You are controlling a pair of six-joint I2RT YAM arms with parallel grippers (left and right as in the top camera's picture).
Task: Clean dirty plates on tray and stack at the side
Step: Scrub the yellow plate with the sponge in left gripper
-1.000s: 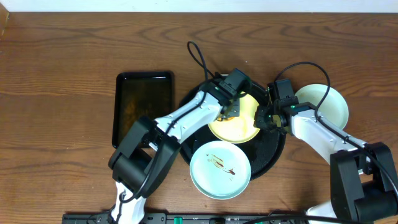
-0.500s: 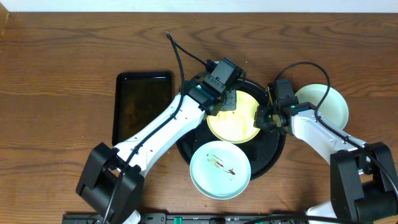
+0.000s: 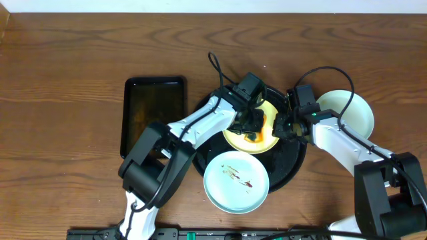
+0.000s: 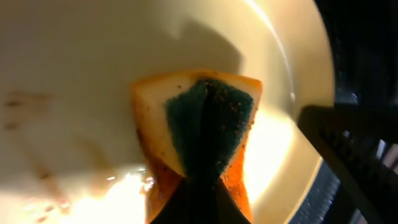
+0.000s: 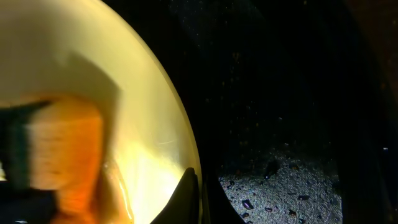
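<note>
Left pincer [image 4: 200,193] clamped on sponge [image 4: 208,121], moved from far rim to middle of yellow plate [image 4: 93,62]. Right pincer [image 5: 198,190] pinches that plate's rim, unchanged.

2 plates [image 3: 235,190] sit on the tray [image 3: 292,163]; 1 plate [image 3: 350,113] lies right.

In the right wrist view the sponge [image 5: 62,155] is blurred at lower left; the yellow plate [image 5: 93,56] runs off-frame.

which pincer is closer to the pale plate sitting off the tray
Right. The right pincer pinches the yellow plate's right rim, just left of the pale plate; the left pincer, holding a sponge, is over that yellow plate's middle, farther left.
</note>
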